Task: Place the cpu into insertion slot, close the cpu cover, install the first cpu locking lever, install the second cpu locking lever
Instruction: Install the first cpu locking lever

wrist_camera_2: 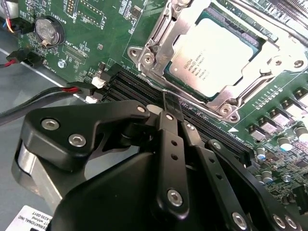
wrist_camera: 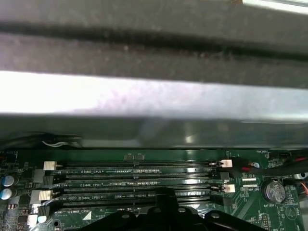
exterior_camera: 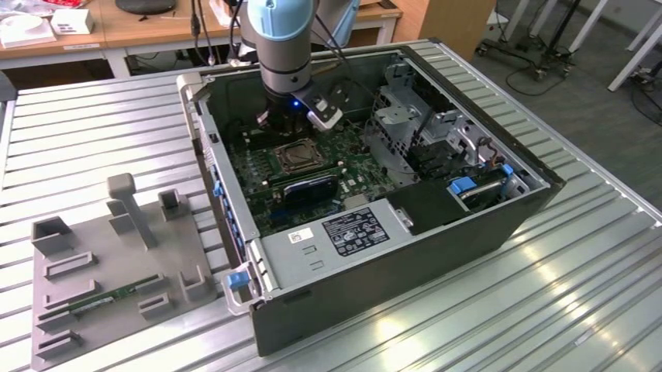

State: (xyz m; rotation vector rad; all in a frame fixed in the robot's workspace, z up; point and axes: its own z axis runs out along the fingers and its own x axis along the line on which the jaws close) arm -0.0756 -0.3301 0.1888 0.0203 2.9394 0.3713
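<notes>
The cpu (wrist_camera_2: 219, 53), a silvery-tan square chip, lies in the insertion slot (exterior_camera: 275, 155) on the green motherboard inside the open case. The cpu cover (wrist_camera_2: 159, 36), a silvery frame plate, lies flat around the chip with its cut-out over the metal top. My gripper (wrist_camera_2: 167, 105) is shut with nothing between its black fingers. Its tips hang just off the socket's edge, over the long black memory slots (wrist_camera_2: 139, 84). In the exterior view the gripper (exterior_camera: 290, 124) hovers low over the board, just behind the socket. In the first wrist view a fingertip (wrist_camera: 166, 197) rises over the memory slots (wrist_camera: 134, 183).
The case wall (wrist_camera: 144, 96) stands close behind the memory slots. A coin battery (wrist_camera_2: 48, 31) and red-black cables (wrist_camera_2: 29, 57) sit beside the gripper. A drive cage (exterior_camera: 414, 124) and power supply (exterior_camera: 342, 232) crowd the board. A grey fixture (exterior_camera: 114, 256) lies on the slatted table at the exterior view's left.
</notes>
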